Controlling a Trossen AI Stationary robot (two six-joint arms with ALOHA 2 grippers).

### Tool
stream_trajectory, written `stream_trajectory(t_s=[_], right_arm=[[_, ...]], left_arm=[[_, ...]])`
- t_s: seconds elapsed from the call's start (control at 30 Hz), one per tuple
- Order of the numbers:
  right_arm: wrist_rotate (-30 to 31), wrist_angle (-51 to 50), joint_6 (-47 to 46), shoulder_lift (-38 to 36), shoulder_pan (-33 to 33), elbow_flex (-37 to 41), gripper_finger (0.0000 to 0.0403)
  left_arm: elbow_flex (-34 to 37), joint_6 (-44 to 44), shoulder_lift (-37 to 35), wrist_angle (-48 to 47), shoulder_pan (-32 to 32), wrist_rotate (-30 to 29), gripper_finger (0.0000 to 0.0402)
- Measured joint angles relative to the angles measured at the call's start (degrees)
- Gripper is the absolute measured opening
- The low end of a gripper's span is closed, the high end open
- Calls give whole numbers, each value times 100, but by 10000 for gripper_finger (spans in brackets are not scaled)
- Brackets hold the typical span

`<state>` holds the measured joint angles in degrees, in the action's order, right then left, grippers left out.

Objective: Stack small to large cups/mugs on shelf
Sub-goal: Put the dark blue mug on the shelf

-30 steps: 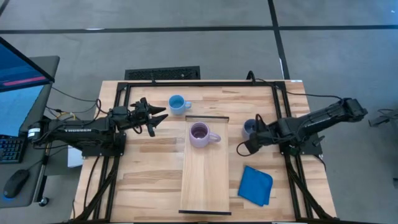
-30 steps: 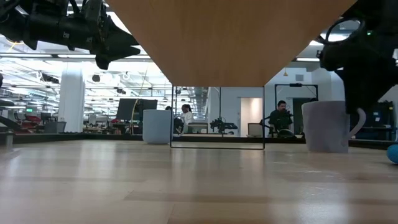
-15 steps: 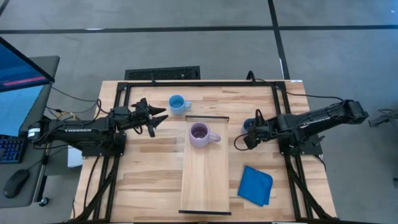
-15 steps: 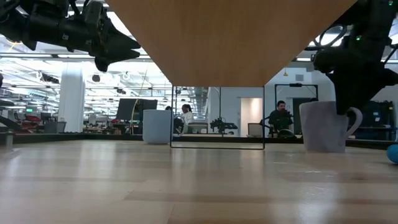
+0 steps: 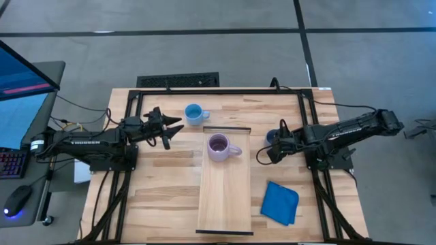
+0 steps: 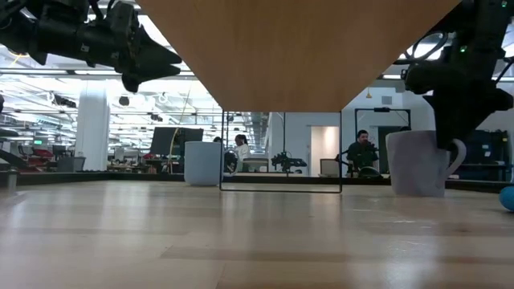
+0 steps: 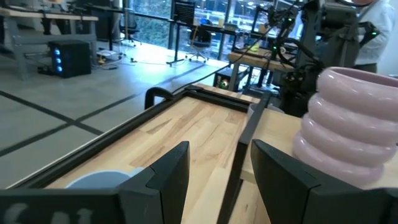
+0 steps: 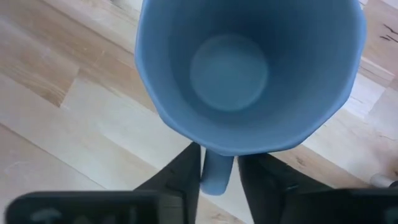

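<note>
The pale purple mug stands on the far end of the light-wood shelf and also shows in the left wrist view. The bright light blue mug stands on the table beyond the shelf's far left corner. The grey-blue mug stands upright on the table right of the shelf, largely under my right gripper, which is closing on its handle. My left gripper is open and empty, above the table left of the light blue mug and the shelf. My right gripper is closing on the grey-blue mug's handle with its two fingers, one on each side of it. The fingers come from above, pointing down. The mug stands upright with its base on the table.
A flat blue cloth lies at the near right of the table. A dark frame runs along the table's far edge and sides. In the low view the shelf is a raised board on thin dark legs. People show in the room beyond.
My right gripper has gone toward the table's far edge, over the grey-blue mug, with its fingers at the mug's handle. It has kept still for the last half second. My left gripper has kept still.
</note>
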<state>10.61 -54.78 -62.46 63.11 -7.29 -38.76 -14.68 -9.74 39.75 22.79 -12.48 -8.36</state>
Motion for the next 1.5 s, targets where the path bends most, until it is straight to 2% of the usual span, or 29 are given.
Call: stream_trajectory(t_s=[0.3, 0.67, 1.2, 1.5], right_arm=[[15, -7, 42, -7, -2, -2, 59], [-10, -58, 176, -17, 0, -34, 59], [-20, -831, 740, -20, 4, -1030, 59], [-3, -1595, 878, -20, -78, -1600, 59]], left_arm=[[0, 2, 0, 0, 1, -113, 162], [0, 4, 0, 0, 0, -152, 162], [0, 7, 0, -26, 1, -154, 162], [0, 5, 0, -35, -1, -153, 162]])
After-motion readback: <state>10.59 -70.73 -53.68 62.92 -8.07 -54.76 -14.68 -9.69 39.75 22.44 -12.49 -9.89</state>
